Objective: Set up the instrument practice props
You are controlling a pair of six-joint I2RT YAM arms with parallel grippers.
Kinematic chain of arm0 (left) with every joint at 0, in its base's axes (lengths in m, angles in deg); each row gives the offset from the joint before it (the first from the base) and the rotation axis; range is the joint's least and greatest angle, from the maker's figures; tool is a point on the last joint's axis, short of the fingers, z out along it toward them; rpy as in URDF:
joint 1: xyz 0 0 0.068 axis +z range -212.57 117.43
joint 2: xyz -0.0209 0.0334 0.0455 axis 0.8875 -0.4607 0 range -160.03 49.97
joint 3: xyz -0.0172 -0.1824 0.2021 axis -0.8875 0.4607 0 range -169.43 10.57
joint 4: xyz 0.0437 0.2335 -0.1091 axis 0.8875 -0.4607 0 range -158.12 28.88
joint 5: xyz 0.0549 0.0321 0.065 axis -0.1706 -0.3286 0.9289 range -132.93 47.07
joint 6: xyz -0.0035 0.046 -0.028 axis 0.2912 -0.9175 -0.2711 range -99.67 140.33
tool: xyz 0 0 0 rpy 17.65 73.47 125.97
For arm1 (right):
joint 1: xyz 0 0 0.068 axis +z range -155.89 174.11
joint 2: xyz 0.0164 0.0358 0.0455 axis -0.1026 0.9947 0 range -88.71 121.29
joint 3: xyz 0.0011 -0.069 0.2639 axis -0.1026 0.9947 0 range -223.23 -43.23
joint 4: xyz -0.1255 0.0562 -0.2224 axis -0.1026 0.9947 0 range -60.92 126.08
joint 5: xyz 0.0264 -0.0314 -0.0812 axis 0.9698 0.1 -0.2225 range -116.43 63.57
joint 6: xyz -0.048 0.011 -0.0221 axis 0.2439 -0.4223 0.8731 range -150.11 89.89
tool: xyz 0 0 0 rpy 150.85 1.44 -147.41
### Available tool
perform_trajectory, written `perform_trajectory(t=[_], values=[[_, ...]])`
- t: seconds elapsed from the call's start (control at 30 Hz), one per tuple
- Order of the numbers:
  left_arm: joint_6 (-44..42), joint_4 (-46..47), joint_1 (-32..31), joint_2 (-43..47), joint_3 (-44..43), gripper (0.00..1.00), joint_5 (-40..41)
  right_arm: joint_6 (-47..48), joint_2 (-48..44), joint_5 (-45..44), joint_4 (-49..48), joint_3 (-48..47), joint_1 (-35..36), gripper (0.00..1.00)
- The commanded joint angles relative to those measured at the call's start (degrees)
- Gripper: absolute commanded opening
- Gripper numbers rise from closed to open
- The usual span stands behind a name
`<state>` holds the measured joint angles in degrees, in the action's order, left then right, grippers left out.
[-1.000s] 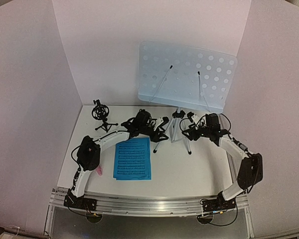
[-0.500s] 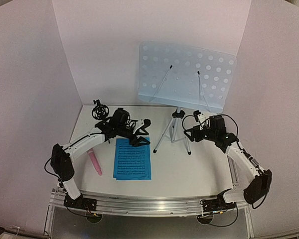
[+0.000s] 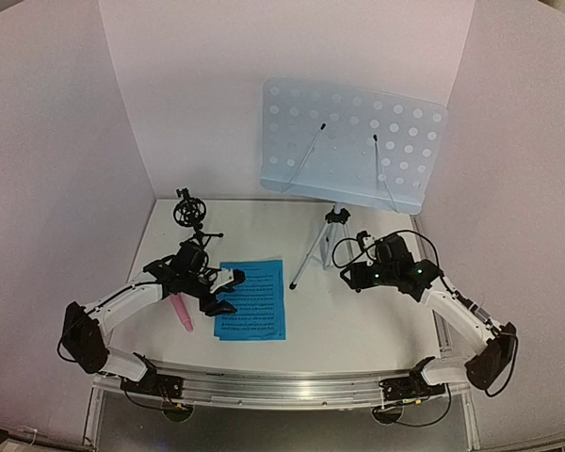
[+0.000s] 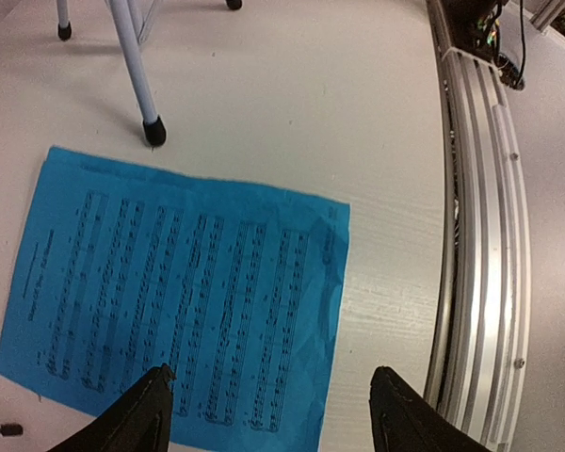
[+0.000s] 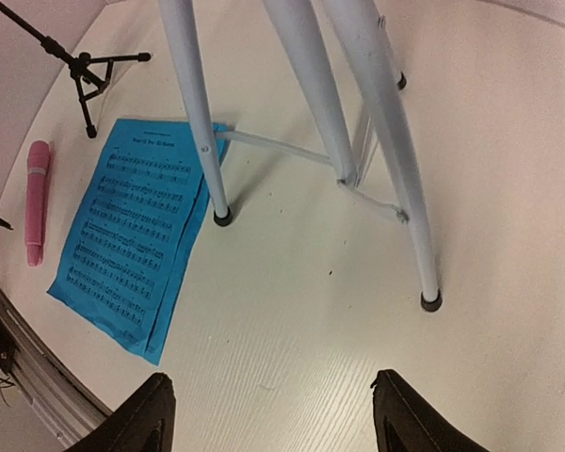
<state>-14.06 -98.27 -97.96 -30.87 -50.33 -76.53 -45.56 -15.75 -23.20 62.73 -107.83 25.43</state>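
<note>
The white table (image 3: 358, 325) fills the lower middle of my overhead view. On it the music stand (image 3: 353, 141) rises right of centre. Its pale blue perforated desk sits above the black head of the silver tripod (image 3: 331, 240), and I see the legs splayed beneath.

Left of those legs the two blue music sheets (image 3: 252, 301) lie flat and stacked, the under one peeking out at the lower edge. In the right wrist view one tripod foot stands just beside their edge; I cannot tell whether it touches.

The left gripper (image 3: 228, 292) hangs over the sheets' left side. Its wrist camera shows the jaws apart with nothing between them, and the fingertips cut off the sheets' near edge. The right gripper (image 5: 268, 414) is hard to read from above – a dark tangle of cable right of the tripod – but its own camera shows the jaws wide, with bare table between them.

The pink microphone (image 3: 180, 315) lies on the table left of the sheets, its upper end hidden behind the left arm.

The black mic holder (image 3: 190, 215) stands upright at the back left, well apart from the microphone – too small for detail.
</note>
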Motion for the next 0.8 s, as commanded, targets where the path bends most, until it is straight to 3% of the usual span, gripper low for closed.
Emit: perform_trajectory(t=[0.0,0.13,0.23,0.3,0.4,0.57,0.67,0.77], values=[[-9.2,-2.1,4.6,3.6,7.7,0.71,6.4,-12.1,3.3,-3.2,4.5,-0.4,7.8,0.69],[-14.6,-0.4,8.4,2.5,12.8,0.71,11.3,-17.7,14.1,-5.1,2.7,-4.7,18.2,0.69],[-11.8,-3.1,11.4,0.9,11.2,0.7,10.2,-20.1,22.3,-5.5,1.0,-10.7,21.3,0.68],[-4.0,-8.1,12.7,-0.7,7.0,0.7,7.9,-21.8,26.0,-6.7,-1.2,-13.6,22.7,0.66],[14.1,-11.3,12.9,-1.4,2.6,0.66,4.9,-24.6,31.1,-6.7,-4.3,-16.9,23.9,0.64],[40.3,-5.1,12.7,0.0,0.7,0.58,1.9,-29.4,37.1,-7.8,-7.4,-19.7,24.5,0.64],[55.4,0.5,12.8,1.2,4.4,0.63,3.7,-31.4,39.6,-9.2,-8.0,-20.4,24.5,0.64],[65.0,4.5,13.0,2.4,9.0,0.7,9.3,-31.7,42.6,-8.7,-8.3,-22.2,24.5,0.65]])
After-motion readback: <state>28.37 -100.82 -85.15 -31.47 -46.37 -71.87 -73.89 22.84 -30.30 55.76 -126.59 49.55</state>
